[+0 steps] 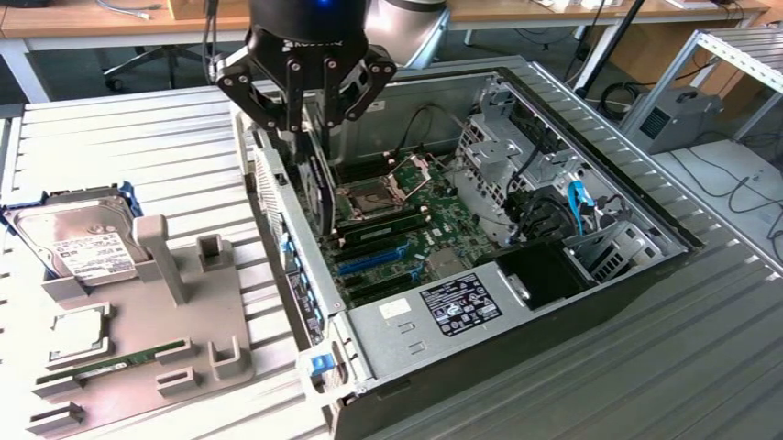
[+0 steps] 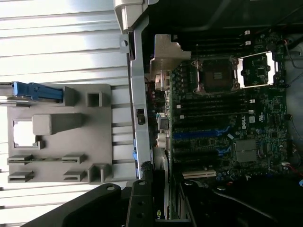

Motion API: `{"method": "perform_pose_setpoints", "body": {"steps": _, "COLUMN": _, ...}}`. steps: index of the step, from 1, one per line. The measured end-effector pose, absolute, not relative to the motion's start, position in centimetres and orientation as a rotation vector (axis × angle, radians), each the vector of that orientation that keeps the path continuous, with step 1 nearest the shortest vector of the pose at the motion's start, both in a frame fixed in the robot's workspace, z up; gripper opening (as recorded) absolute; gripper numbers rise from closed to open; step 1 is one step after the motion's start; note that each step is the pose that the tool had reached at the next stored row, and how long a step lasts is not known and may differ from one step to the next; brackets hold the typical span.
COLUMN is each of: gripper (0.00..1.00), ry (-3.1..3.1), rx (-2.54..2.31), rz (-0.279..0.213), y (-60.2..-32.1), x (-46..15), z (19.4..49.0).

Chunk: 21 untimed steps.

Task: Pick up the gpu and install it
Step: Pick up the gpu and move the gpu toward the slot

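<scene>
The picking up looks done to me: in the upper middle of the exterior view the gripper (image 1: 308, 115) has its fingers closed about halfway on the gpu (image 1: 322, 183). The card hangs edge-on straight below the fingers, inside the open computer case (image 1: 636, 266) and close to the wall at the exterior view's left. The installing is not finished, I think, because the card's lower edge is above the motherboard (image 1: 416, 229) and higher in the frame than the blue slots (image 1: 367, 261), not seated in one.
</scene>
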<state>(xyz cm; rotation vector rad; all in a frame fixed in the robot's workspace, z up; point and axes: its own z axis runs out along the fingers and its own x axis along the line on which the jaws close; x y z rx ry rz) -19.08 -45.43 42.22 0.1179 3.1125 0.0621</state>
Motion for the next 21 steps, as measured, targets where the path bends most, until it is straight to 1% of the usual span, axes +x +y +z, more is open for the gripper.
{"method": "perform_pose_setpoints", "body": {"steps": 21, "gripper": 0.26, "ry": 3.112, "rx": 0.118, "rz": 0.062, "y": -45.4, "x": -17.6, "z": 42.2}}
